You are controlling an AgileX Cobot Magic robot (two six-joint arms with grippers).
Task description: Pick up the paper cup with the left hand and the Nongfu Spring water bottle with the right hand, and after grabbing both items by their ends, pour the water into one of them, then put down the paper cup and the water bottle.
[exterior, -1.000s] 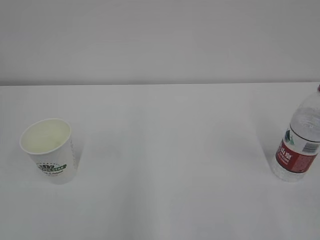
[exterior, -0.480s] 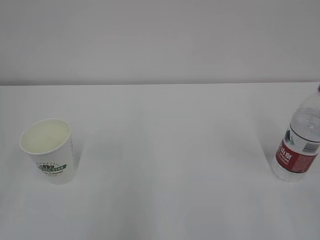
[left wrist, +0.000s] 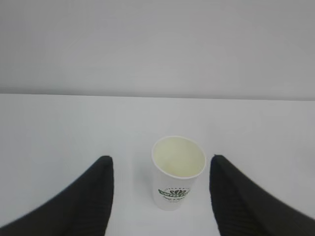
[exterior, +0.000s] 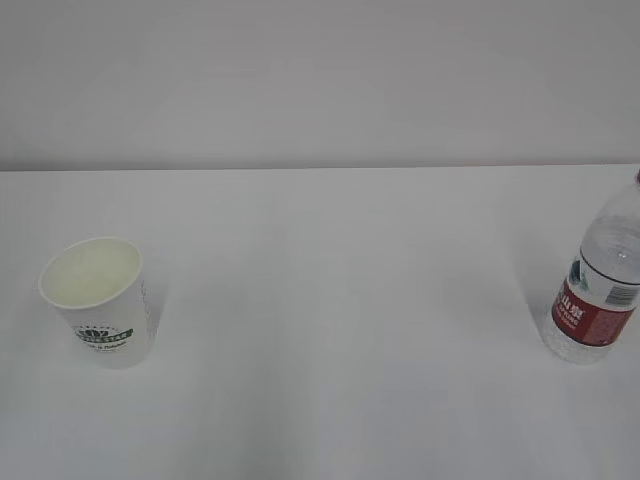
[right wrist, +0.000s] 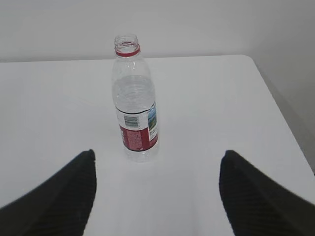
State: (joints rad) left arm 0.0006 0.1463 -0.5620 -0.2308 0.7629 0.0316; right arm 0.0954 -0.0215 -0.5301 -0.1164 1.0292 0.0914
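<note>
Approach stage. Left hand (left wrist: 160, 196) spread wide, empty, paper cup (left wrist: 177, 171) upright ahead between fingers. Right hand (right wrist: 156, 196) likewise empty, facing uncapped Nongfu Spring water bottle (right wrist: 134, 101); water level unclear. Advance both straight, centred.

White table (exterior: 330, 300): paper cup (exterior: 98, 302), water bottle (exterior: 598, 280)

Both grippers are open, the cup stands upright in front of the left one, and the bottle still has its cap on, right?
Not quite: the bottle has no cap; the right wrist view shows its open mouth above the red neck ring. The rest holds: both grippers, left and right, are open, and the cup stands upright.
</note>
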